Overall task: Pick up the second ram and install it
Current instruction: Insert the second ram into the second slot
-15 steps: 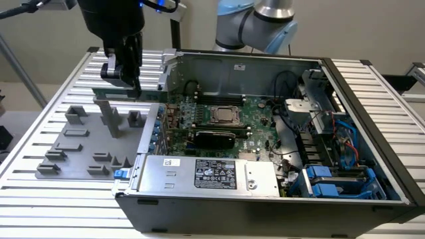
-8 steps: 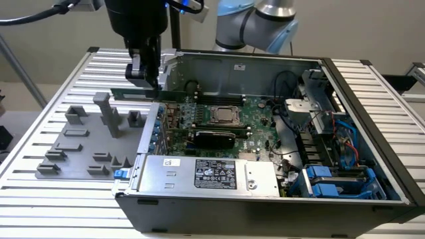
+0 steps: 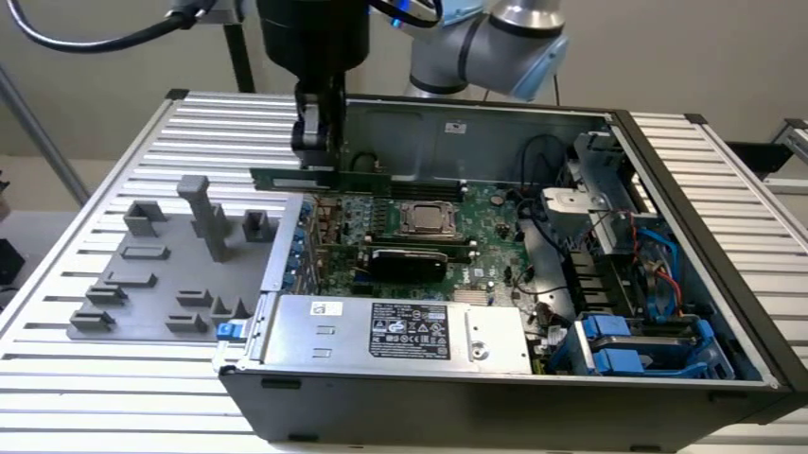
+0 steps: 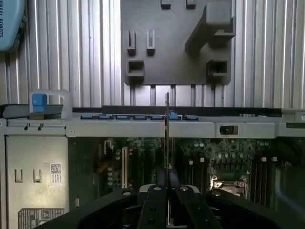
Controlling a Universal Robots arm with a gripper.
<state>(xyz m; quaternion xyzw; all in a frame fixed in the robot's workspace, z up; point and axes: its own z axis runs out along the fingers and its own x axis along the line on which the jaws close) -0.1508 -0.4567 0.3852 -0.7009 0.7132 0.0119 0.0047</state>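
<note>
Your gripper (image 3: 320, 159) has its fingers (image 4: 155, 202) clamped on the second ram (image 3: 280, 179), which juts out to either side of them. Beneath the fingers lies the motherboard (image 3: 493, 213) in the open case (image 3: 505, 402). Beyond them sits the grey tray (image 3: 165, 284).

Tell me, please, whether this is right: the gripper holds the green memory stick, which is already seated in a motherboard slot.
Not quite. The gripper does hold the memory stick, but it is not seated: the exterior view shows it hanging level in the air above the open computer case.
</note>
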